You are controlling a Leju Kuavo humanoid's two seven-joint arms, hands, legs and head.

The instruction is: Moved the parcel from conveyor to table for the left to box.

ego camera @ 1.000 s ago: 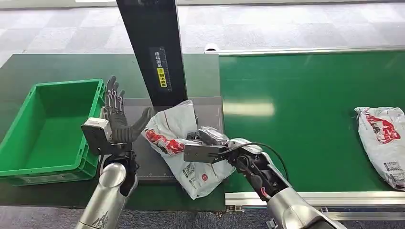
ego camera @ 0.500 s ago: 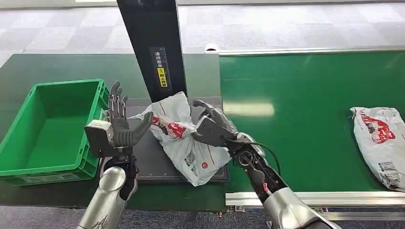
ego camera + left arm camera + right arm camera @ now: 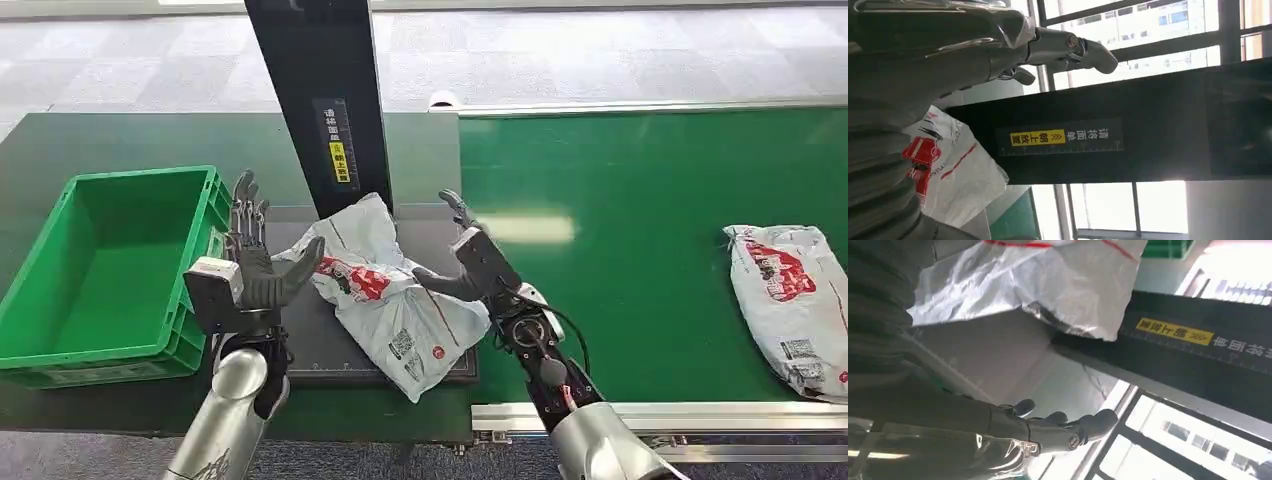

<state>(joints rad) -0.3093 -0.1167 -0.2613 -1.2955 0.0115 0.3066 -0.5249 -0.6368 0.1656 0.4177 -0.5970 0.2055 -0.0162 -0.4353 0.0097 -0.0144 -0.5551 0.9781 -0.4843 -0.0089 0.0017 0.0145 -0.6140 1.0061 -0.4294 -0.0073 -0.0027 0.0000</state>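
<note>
I count two parcels and one green bin. The parcel I'm working with lies on the dark grey platform of the table, at the foot of the black upright post; it is a crumpled white plastic mailer with red printing and small labels on its face, one corner hanging past the platform's front edge. My left hand stands upright between the bin and the parcel, fingers spread and holding nothing, its thumb close to the bag's edge, though I cannot tell whether they touch. My right hand is also spread and empty, just beside the parcel's other side. The second parcel lies far off on the green conveyor belt.
</note>
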